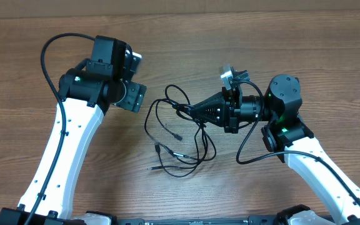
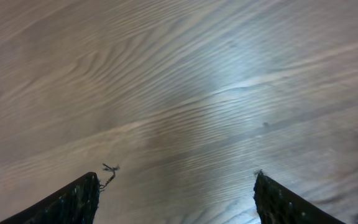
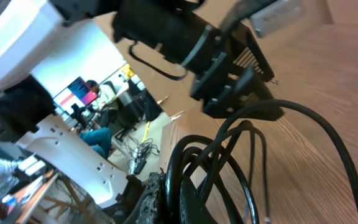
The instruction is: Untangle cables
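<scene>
We are clamping the right end effector (image 1: 191,110) on the cables (image 1: 180,132) at bench (image 1: 230,37) centre. Left end effector (image 2: 176,178), at 10 o'clock, is gaping wide and empty. Best move, we are judging: pin a loose plug, then lift slowly.

My bench (image 1: 186,37) is smooth, grained wood with a soft sheen. The cables (image 1: 200,139) look glossy black, my arms (image 1: 74,134) smooth white plastic.
</scene>
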